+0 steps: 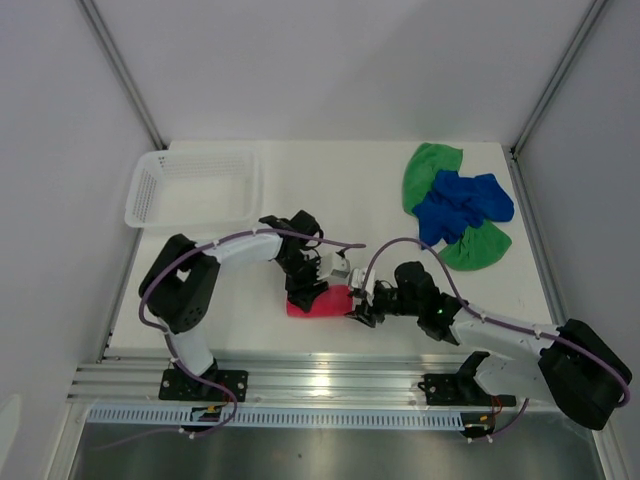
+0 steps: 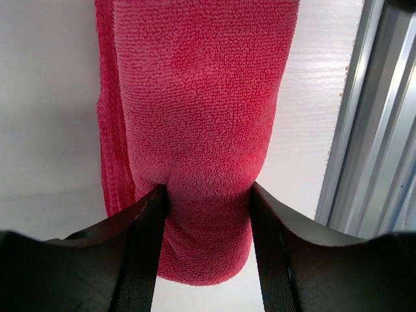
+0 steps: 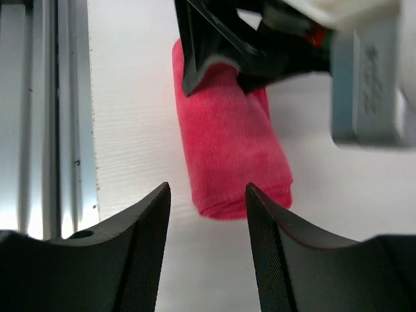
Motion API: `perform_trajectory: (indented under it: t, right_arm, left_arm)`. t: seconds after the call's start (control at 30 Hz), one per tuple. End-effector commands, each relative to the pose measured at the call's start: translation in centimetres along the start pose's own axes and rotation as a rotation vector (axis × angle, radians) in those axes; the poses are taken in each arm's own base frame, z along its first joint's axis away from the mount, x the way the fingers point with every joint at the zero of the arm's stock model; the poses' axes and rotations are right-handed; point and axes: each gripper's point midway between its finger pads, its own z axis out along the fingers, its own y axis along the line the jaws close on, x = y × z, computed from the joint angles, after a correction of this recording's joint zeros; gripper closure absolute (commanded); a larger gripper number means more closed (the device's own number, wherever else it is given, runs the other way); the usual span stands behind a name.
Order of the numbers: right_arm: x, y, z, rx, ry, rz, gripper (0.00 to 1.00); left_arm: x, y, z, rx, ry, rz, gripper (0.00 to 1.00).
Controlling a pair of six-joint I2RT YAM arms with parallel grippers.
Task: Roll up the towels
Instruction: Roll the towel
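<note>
White walls close in a white table (image 1: 330, 190) on three sides, and a ribbed metal rail (image 1: 330, 375) runs along its near edge, where both arms are bolted. At the back left corner sits a white mesh basket (image 1: 150, 190), its opening up. At the back right, well apart from the arms, a blue towel (image 1: 462, 205) lies crumpled on top of a green towel (image 1: 425, 170), which shows on both sides of it.

Near the middle of the table, just behind the rail, the pink towel (image 1: 318, 303) lies as a short, thick roll. The left gripper (image 1: 305, 285) reaches down onto it from behind. In the left wrist view its black fingers (image 2: 140, 260) press into the roll from either side, and the soft cloth bulges and pinches in where they bite, so the roll is clamped between them. A loose layered edge of the towel hangs along the roll's left side in that view.

The right gripper (image 1: 362, 310) comes in low from the right and meets the other end of the same roll. In the right wrist view its fingers (image 3: 140, 253) stand apart, with nothing pinched between them. The end of the roll shows in the gap just past the tips, and whether the tips touch it I cannot tell. The left gripper's black fingers clamp the far end of the roll at the top of that view.
</note>
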Motion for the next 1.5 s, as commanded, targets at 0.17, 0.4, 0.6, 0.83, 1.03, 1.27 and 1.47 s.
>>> perform_trajectory:
  t: [0.17,0.4,0.6,0.83,1.03,1.27,1.47]
  right_arm:
    - [-2.9,-0.9,1.8,0.09,-0.036,-0.431,0.46]
    - [-0.3,0.1,3.4,0.007,0.078,-0.528,0.45]
    - [0.7,-2.1,4.1,0.094,0.159,-0.56,0.45]
    - [2.7,-2.6,4.4,0.122,0.245,-0.562,0.45]
    - [4.8,-1.8,4.4,0.072,0.309,-0.537,0.48]
    - [4.2,-1.3,4.9,0.05,0.343,-0.401,0.83]
    - [3.7,-0.5,5.3,0.033,0.334,-0.214,0.96]
  left_arm:
    - [2.1,-2.8,1.0,0.175,0.059,-0.143,0.44]
    - [1.8,-2.3,0.8,0.165,0.056,-0.14,0.44]
    - [1.7,-2.0,0.6,0.154,0.058,-0.136,0.44]
    - [1.8,-2.0,0.5,0.152,0.062,-0.127,0.44]
    - [2.0,-1.9,0.6,0.151,0.069,-0.128,0.44]
    - [1.1,-1.7,-0.5,0.1,0.039,-0.115,0.44]
    - [-0.1,-0.6,-2.4,-0.027,-0.039,-0.065,0.43]
